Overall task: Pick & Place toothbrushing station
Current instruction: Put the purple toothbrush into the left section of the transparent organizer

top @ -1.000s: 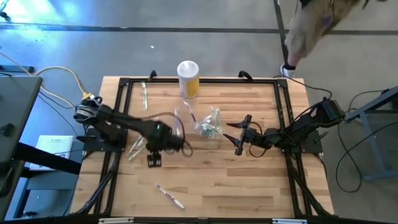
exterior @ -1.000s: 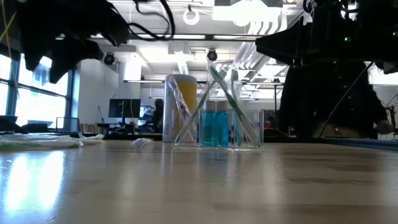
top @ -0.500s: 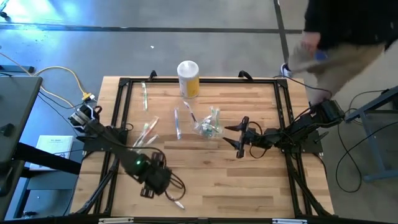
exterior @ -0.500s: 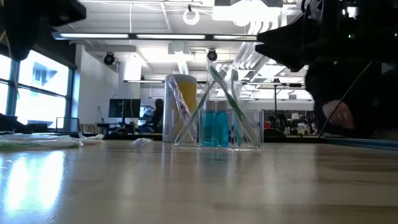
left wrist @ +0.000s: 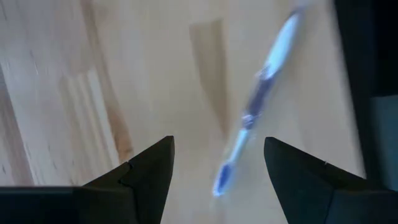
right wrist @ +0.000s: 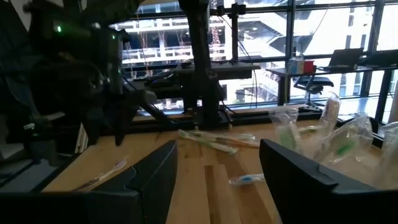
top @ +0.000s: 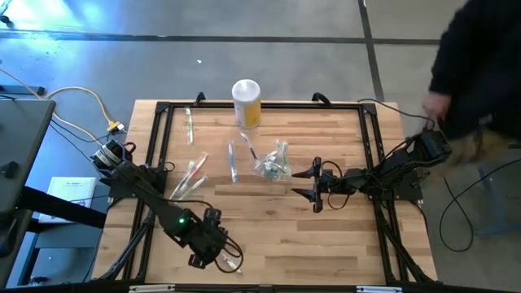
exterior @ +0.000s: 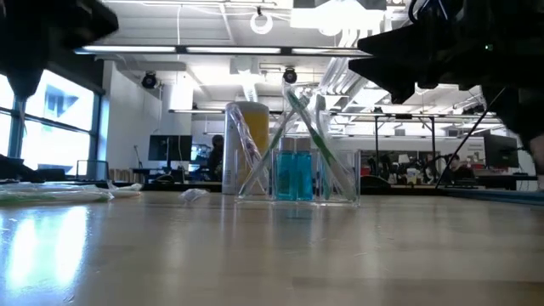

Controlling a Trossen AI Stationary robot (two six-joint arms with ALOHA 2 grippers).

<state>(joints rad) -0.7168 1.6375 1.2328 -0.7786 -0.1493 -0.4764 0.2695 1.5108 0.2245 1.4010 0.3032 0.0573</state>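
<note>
The clear plastic holder (top: 273, 165) stands mid-table with green toothbrushes leaning in it; it also shows in the low view (exterior: 297, 174). A clear-wrapped toothbrush with a purplish handle (left wrist: 255, 106) lies flat near the table's front edge (top: 230, 262). My left gripper (left wrist: 219, 143) hovers open just above it, pointing steeply down, with the brush's near end between its fingers but untouched. My right gripper (top: 299, 183) stands open and about level, just right of the holder, and holds nothing (right wrist: 216, 149).
A white-topped yellow canister (top: 247, 102) stands at the far edge behind the holder. Several wrapped toothbrushes (top: 192, 174) and a small tube (exterior: 194, 195) lie loose on the left half. A black frame (top: 159, 146) borders the table. A person (top: 480, 73) stands beyond the right side.
My left gripper has swung from the middle of the table toward the near edge, turning and tipping downward, and now hangs over the purplish toothbrush, still open. My right gripper has rolled a little in place. The person has walked along the far right side.
</note>
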